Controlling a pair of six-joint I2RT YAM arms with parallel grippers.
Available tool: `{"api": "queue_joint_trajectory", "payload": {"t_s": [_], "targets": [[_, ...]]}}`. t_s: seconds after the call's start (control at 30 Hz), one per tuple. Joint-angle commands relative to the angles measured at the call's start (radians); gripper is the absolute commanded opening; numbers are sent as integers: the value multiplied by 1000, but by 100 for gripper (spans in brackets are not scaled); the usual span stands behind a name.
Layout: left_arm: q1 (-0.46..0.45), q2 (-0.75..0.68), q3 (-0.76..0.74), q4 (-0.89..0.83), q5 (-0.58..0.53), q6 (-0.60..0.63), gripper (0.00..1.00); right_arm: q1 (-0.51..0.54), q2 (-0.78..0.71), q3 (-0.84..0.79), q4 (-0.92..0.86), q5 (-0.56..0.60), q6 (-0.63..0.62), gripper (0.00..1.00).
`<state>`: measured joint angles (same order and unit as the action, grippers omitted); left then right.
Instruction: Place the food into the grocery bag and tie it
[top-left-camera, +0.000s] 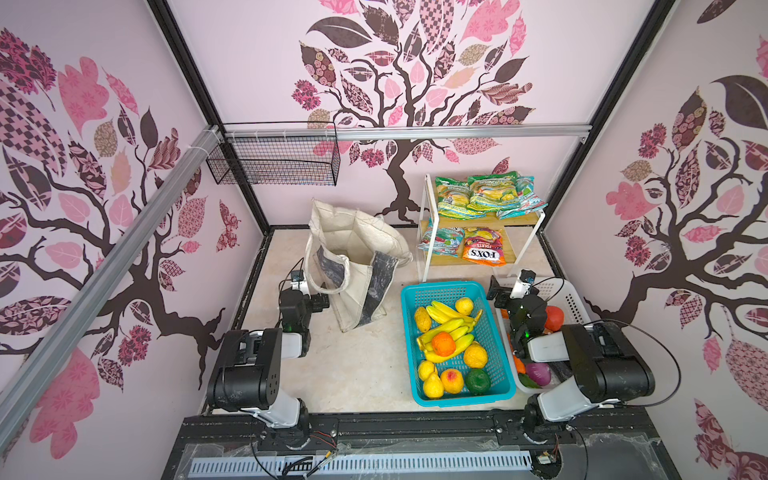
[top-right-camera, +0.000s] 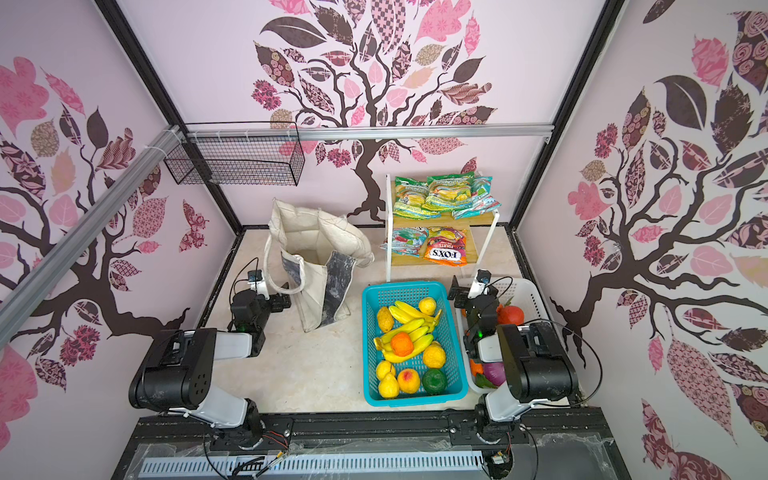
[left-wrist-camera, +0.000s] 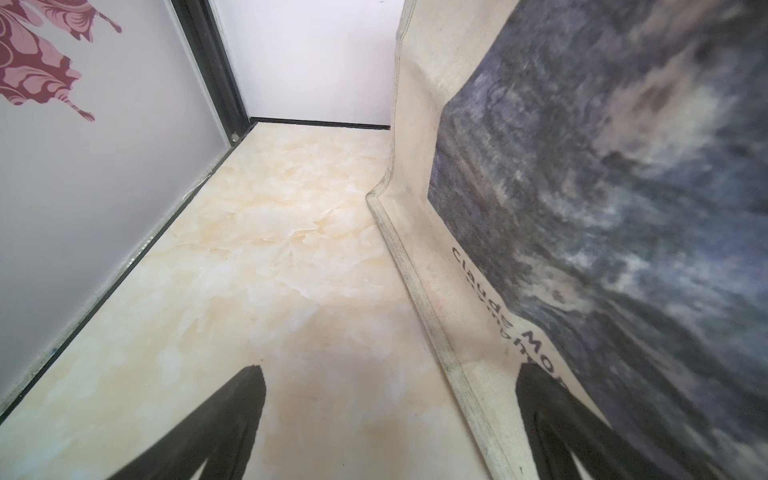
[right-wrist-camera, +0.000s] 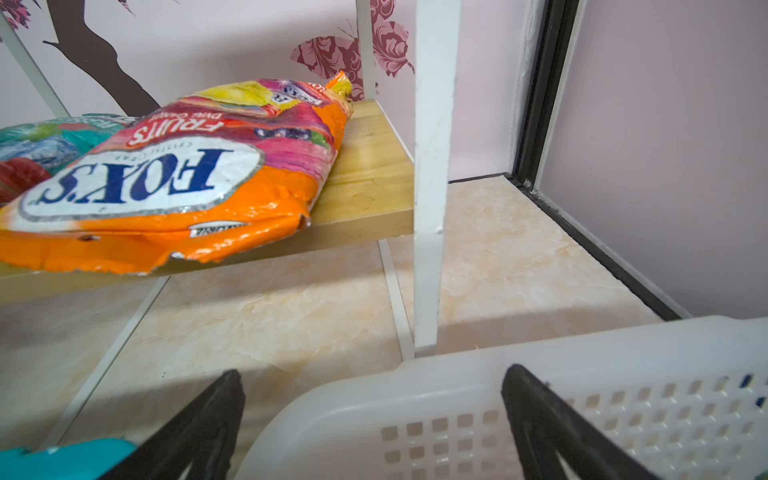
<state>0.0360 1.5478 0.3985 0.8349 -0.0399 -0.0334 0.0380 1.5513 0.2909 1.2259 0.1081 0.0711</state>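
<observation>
Overhead, we see a cream, marble-patterned bench (top-left-camera: 357, 374) boxed in by three pale pink walls (top-left-camera: 561, 62) papered with dark-branched trees and pink leaves. Black frame posts stand in the back corners. An aluminium rail (top-left-camera: 457, 134) crosses the back wall, and a black wire basket (top-left-camera: 274, 162) hangs at its left end.

The canvas tote bag (top-left-camera: 353, 237) stands upright and open-mouthed at the back left of the bench. To its right, a white-framed rack (top-left-camera: 424, 232) with wooden shelves holds the green and teal snack packets (top-left-camera: 486, 195) on top and an orange FOX'S packet (top-left-camera: 484, 249) below.

In front of the rack, a teal basket (top-left-camera: 440, 286) carries the banana bunch (top-left-camera: 451, 328), an orange (top-left-camera: 443, 344) and other toy fruit. A white basket (top-left-camera: 575, 309) just beside it holds toy vegetables.

The left jaws, on the left arm (top-left-camera: 295, 311), stand wide apart and hold nothing, just beside the tote's dark painted panel (left-wrist-camera: 623, 208). The right jaws, on the right arm (top-left-camera: 528, 316), are likewise wide and hold nothing; they hang over the white basket's far rim, facing the lower shelf.
</observation>
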Motion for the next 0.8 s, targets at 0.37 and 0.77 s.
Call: {"api": "queue_joint_trajectory", "payload": {"t_s": [0.37, 0.77], "targets": [[4, -216, -150, 73, -210, -73, 98, -1, -168, -76, -97, -65, -39, 100], [4, -531, -173, -290, -75, 85, 98, -2, -379, 15, -413, -51, 110, 100]]}}
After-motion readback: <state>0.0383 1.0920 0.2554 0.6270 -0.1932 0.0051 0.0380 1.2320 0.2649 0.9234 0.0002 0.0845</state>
